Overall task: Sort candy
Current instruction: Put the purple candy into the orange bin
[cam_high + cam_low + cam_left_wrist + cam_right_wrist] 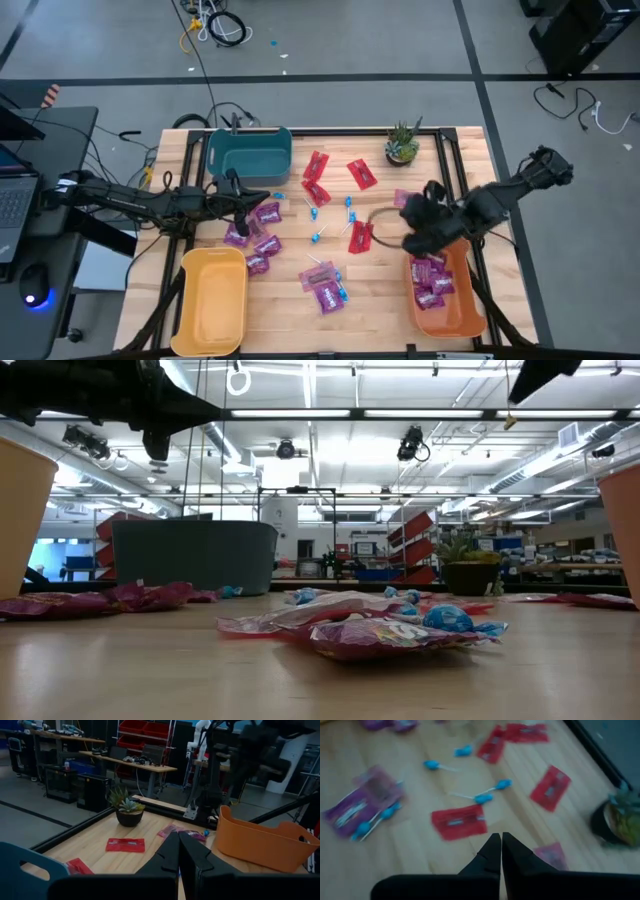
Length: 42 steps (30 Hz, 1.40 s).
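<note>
Wooden tabletop (380, 300) is what we work over. At left, our left gripper (262, 197) hovers with jaws closed and empty by the teal bin (250, 150); yellow bin (212, 300) holds nothing. Most candy (325, 290) lies mid-table. Rightward, our right gripper (413, 243) hangs closed, empty, beside the orange bin (470, 315) holding several purple packets (430, 285).

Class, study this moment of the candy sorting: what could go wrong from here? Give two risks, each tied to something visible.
1. The right gripper is shut and empty above the table near the orange bin; a low sweep might knock the bin or scatter the red packet beside it.
2. Blue lollipops lie on the purple packets, so one grab may lift both kinds and mix them in one bin.
</note>
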### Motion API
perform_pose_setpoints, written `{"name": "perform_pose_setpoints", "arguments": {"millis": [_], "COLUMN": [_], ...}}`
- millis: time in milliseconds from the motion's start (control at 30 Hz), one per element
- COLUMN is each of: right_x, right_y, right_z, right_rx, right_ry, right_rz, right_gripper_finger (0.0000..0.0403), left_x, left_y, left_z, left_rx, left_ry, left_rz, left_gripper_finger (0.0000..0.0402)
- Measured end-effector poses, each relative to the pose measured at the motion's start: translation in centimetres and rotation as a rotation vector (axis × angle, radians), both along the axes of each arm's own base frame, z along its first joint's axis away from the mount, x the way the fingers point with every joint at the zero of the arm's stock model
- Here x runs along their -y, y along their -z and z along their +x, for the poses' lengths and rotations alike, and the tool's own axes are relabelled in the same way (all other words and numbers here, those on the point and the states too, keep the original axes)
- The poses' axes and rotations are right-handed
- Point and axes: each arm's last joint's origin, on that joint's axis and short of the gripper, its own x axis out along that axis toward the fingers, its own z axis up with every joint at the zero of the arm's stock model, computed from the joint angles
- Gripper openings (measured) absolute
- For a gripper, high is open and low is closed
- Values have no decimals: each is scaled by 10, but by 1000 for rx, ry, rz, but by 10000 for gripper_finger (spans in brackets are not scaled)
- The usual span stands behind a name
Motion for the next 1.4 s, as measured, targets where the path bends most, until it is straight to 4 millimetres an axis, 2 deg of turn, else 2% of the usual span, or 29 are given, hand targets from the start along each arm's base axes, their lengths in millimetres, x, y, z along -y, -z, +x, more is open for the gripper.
{"name": "perform_pose_setpoints", "arguments": {"millis": [233,500,900,1400], "right_x": [26,48,65,86], "right_y": [10,29,61,92], "right_z": [21,43,70,87], "right_rx": [-41,-168,-328,-473], "right_ry": [206,316,401,541], "right_rz": [75,204,300,378], "right_gripper_finger": [2,13,36,70], "left_x": [0,0,0,0], "left_y": [0,3,9,12], "left_z": [0,0,0,-1], "left_rx": [-1,-47,-128,-163], "left_ry": [0,0,3,5], "left_rz": [1,55,118,151], "left_gripper_finger": [6,6,6,6]}}
